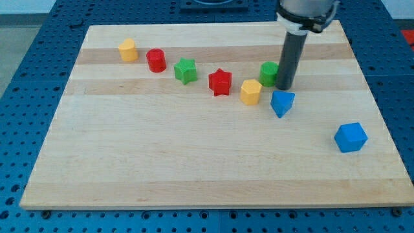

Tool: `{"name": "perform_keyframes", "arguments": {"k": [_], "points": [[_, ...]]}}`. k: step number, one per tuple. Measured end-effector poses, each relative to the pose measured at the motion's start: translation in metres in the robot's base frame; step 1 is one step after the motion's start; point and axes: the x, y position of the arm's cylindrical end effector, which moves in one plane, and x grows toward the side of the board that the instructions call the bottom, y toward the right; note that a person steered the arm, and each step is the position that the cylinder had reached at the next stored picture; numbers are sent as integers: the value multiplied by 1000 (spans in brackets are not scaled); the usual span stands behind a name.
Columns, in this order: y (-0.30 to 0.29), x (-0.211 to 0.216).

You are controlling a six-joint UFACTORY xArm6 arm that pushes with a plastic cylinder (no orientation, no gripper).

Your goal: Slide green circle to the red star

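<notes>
Green circle: the green circle (269,73) sits in the surface's far right part, toward the top right corner, partly hidden by the rod.
End effector: a plain rod with nothing to open or close; my tip (284,87) rests on the surface, touching or just beside the circle's right side.
Red star: the red star (220,81) lies to the view's left of the circle, near the middle of the far half.
In the way: a yellow block (251,92) stands between circle and star, slightly nearer the bottom edge.
Nearby: a blue block (282,103) sits just below my tip.
Farther left: a green star (185,70), a red cylinder (156,60) and a second yellow block (128,50) trail toward the top left corner.
Right edge: a blue cube (350,137) stands alone near it.
Surface: the wooden surface (194,162) is bare along the bottom half except for the blue cube.
</notes>
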Motion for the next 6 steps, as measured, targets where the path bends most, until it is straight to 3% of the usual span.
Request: {"name": "perform_keyframes", "arguments": {"k": [2,4,6], "points": [[-5,-22],[-1,-73],[15,-72]]}}
